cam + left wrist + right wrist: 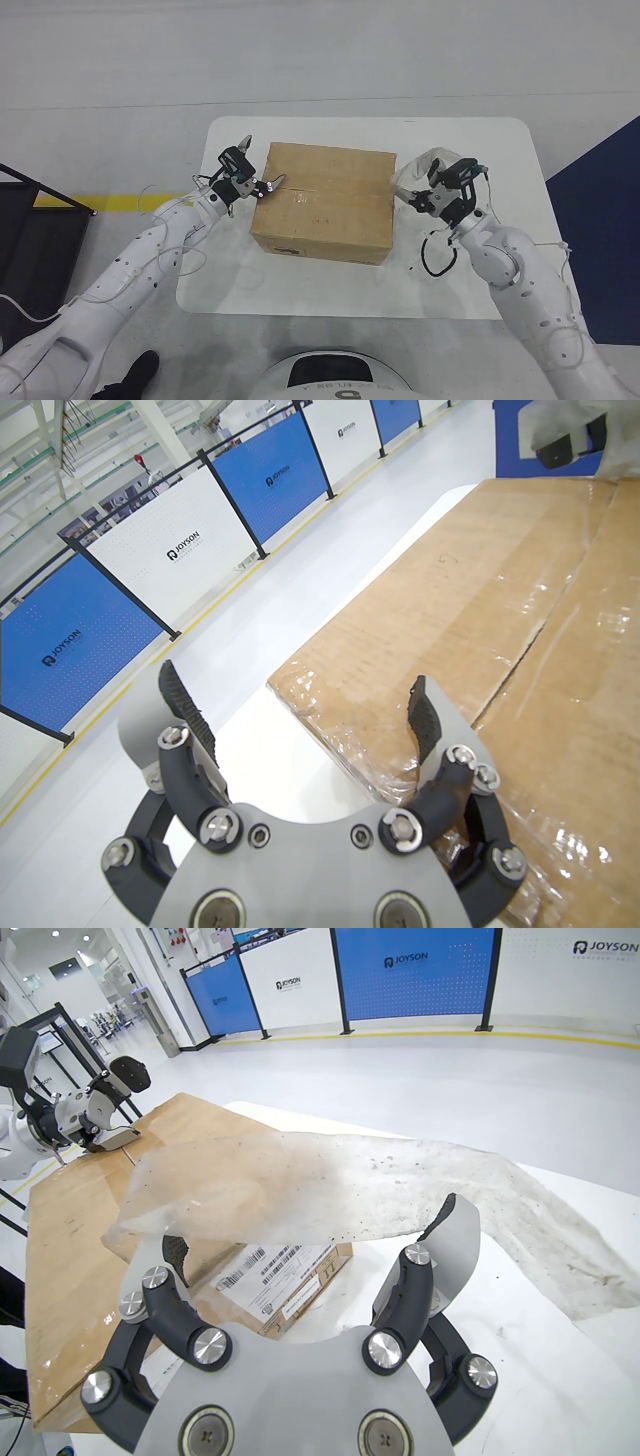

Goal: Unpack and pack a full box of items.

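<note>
The left pincer (295, 680) hangs at the left edge of the cardboard box (320, 200), its arm coming in over the worktop's (300, 290) left edge. Its jaws are spread wide and hold nothing. One finger lies over the box top by the end of the taped seam (550, 610), the other over bare worktop. The box sits at the middle of the worktop with its flaps shut.

The right pincer (315, 1223) is at the box's right edge, its forearm angled in from the near right corner. It too gapes wide, and a strip of cloudy clear film (300, 1178) drapes across its fingertips, seemingly stuck rather than gripped.

The step looks like stripping the seal to open the box. To do it well, the right arm should carry the film clear of the box and shake it off first. The left pincer could steady the left edge meanwhile, keeping off the seam.
</note>
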`<state>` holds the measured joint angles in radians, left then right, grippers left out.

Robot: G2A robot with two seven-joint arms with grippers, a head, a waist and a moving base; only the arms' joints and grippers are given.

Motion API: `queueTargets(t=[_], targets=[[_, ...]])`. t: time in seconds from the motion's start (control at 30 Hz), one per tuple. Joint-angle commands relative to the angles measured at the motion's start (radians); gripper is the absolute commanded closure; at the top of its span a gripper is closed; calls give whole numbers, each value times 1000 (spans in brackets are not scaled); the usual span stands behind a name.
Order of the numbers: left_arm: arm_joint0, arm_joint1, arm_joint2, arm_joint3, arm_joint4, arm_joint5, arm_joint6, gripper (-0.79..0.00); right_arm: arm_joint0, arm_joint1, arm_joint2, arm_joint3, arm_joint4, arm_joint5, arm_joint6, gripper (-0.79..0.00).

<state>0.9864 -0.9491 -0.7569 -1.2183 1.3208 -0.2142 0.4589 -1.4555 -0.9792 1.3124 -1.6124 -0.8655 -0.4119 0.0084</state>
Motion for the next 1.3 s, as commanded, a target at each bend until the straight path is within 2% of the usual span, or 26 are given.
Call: queueTargets(t=[0.0, 0.13, 0.3, 0.47, 0.6, 0.7, 0.77, 0.9, 1.03, 1.1, 1.27], targets=[[0, 0, 0, 0, 0, 0, 0, -785, -13, -1, 3, -33, -14, 30, 4, -785], [0, 0, 0, 0, 0, 0, 0, -785, -53, -8, -16, -150, -123, 204, 40, -785], [0, 0, 0, 0, 0, 0, 0, -785, -43, -28, -126, -249, -288, 404, 157, -785], [0, 0, 0, 0, 0, 0, 0, -785, 20, -54, -229, -269, -350, 500, 249, -785], [0, 0, 0, 0, 0, 0, 0, -785, 44, -68, -281, -300, -406, 535, 294, -785], [0, 0, 0, 0, 0, 0, 0, -785, 29, -69, -267, -349, -342, 478, 304, -785], [0, 0, 0, 0, 0, 0, 0, -785, -2, -61, -212, -386, -234, 382, 302, -785], [0, 0, 0, 0, 0, 0, 0, -785, -101, -34, -14, -421, 31, 148, 282, -785], [0, 0, 0, 0, 0, 0, 0, -785, -220, -8, 205, -392, 256, -74, 302, -785], [0, 0, 0, 0, 0, 0, 0, -785, -250, -2, 269, -382, 269, -76, 326, -785], [0, 0, 0, 0, 0, 0, 0, -785, -250, -2, 269, -382, 269, -76, 326, -785]])
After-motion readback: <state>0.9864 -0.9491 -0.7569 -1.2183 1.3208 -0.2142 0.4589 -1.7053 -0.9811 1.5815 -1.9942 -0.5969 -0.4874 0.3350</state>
